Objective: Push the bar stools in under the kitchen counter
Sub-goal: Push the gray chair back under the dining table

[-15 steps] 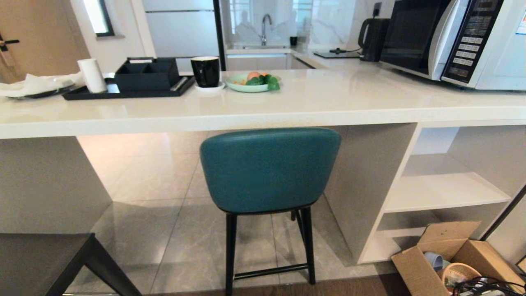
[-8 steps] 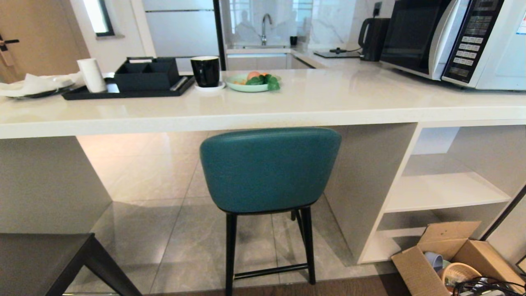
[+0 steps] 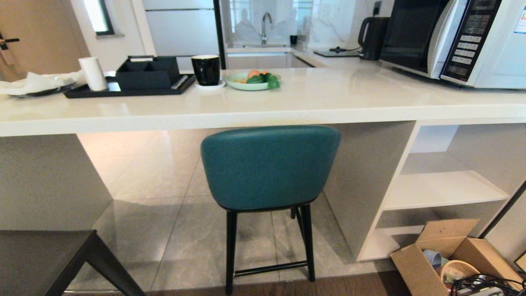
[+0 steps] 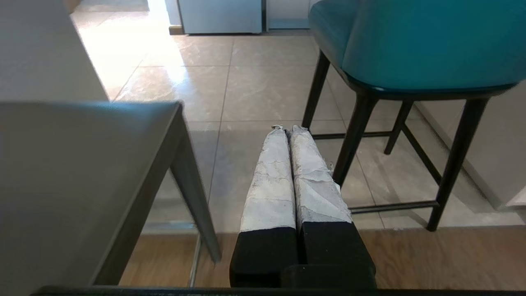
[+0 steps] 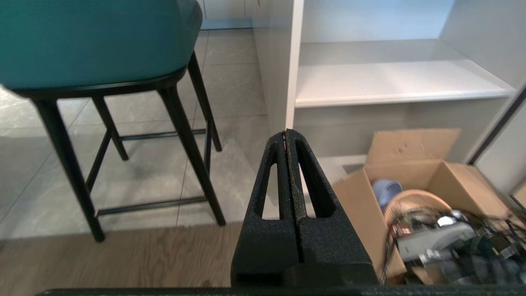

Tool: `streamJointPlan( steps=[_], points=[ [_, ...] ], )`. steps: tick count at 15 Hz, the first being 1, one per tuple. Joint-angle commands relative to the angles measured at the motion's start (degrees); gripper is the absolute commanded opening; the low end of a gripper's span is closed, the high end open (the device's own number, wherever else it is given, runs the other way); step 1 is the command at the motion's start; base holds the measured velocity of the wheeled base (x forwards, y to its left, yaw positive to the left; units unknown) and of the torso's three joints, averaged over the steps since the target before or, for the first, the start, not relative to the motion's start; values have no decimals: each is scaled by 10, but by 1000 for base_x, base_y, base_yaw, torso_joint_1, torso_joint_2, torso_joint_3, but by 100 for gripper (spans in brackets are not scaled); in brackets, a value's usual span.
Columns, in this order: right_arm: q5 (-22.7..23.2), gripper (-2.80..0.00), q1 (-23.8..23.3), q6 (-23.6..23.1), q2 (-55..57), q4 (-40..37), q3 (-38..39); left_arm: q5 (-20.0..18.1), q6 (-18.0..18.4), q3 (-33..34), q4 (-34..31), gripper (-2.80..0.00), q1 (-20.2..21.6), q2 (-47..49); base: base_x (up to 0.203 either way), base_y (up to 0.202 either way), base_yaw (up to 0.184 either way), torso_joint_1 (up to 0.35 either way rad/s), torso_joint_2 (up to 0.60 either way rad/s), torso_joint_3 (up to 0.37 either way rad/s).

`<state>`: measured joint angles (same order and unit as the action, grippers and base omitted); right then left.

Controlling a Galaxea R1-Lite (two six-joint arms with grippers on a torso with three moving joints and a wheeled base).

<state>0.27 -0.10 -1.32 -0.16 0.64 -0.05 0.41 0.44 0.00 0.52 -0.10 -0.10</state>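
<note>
The teal bar stool (image 3: 269, 166) stands in front of me, its curved back just below the edge of the white kitchen counter (image 3: 287, 111). At my lower left, on my side of the counter, is the grey bar stool (image 3: 41, 255). Neither gripper shows in the head view. In the left wrist view my left gripper (image 4: 286, 130) is shut and empty, low between the grey stool (image 4: 82, 172) and the teal stool's (image 4: 419, 41) black legs. My right gripper (image 5: 285, 132) is shut and empty too, with the teal stool (image 5: 94, 37) on one side.
An open cardboard box (image 3: 452, 255) of clutter and cables sits on the floor at the right, in front of the white shelf cubbies (image 3: 444, 189). On the counter are a microwave (image 3: 452, 37), a black tray (image 3: 127, 90), a black mug (image 3: 206, 70) and a plate of food (image 3: 252, 82).
The whole head picture has slid up a little, so the camera moved. The teal stool keeps its place against the counter.
</note>
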Motion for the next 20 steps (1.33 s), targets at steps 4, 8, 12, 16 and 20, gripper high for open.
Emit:
streamJointPlan(
  steps=[4, 8, 12, 16, 20],
  points=[
    [-4, -280, 0, 4, 1, 1, 0, 4, -12, 1, 1, -280, 0, 2, -194, 0, 0, 1, 4, 4],
    [-3, -280, 0, 7, 2, 1, 0, 3, -12, 1, 1, -280, 0, 2, -197, 0, -2, 1, 6, 2],
    [-2, -280, 0, 7, 1, 1, 0, 4, -12, 1, 1, -280, 0, 2, -198, 0, -2, 2, 3, 2],
    [-2, -280, 0, 7, 1, 1, 0, 3, -12, 1, 1, -280, 0, 2, -197, 0, -1, 2, 2, 3],
    [-2, -280, 0, 7, 1, 1, 0, 3, -12, 1, 1, -280, 0, 2, -199, 0, 0, 3, 1, 2]
  ],
)
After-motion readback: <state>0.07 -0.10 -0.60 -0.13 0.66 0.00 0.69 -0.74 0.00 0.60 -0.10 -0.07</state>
